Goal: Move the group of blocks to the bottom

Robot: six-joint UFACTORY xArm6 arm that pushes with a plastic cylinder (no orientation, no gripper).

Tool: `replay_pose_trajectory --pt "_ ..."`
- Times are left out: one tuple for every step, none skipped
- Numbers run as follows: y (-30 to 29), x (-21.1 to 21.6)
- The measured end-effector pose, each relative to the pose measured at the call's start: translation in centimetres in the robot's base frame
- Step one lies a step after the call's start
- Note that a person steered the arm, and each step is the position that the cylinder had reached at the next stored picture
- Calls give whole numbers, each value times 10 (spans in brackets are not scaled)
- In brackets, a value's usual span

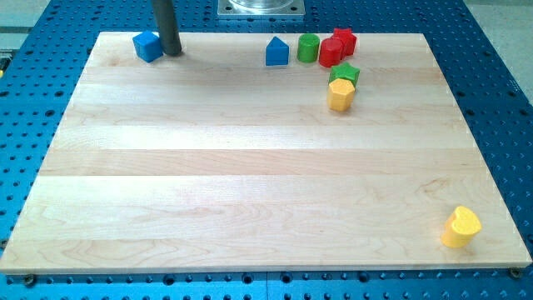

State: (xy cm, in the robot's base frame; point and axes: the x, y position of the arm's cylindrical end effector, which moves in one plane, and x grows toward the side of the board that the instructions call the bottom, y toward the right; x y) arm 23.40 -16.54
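You're looking at a wooden board (250, 183) on a blue perforated table (500, 100). No claw on this rig, only a dark rod; my tip (172, 52) sits at 11 o'clock, touching the blue cube (147, 46). The group clusters at 1 o'clock: blue house-shaped block (276, 52), green cylinder (308, 47), two red blocks (336, 47), green block (345, 74), yellow block (340, 95). A yellow heart (460, 227) lies alone at 4 o'clock.

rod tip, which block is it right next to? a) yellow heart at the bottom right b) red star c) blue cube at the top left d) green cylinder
c: my tip stands just to the view's right of the blue cube at the board's top left, far from the cluster further right.
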Motion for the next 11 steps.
replay_pose_trajectory --pt "-5 0" --pt "8 0" --pt "67 0" --pt "127 -7" --pt "170 -16" --pt "219 -16" --pt "233 17" --pt "226 33" --pt "226 -5" --pt "241 -40" --pt "249 -41"
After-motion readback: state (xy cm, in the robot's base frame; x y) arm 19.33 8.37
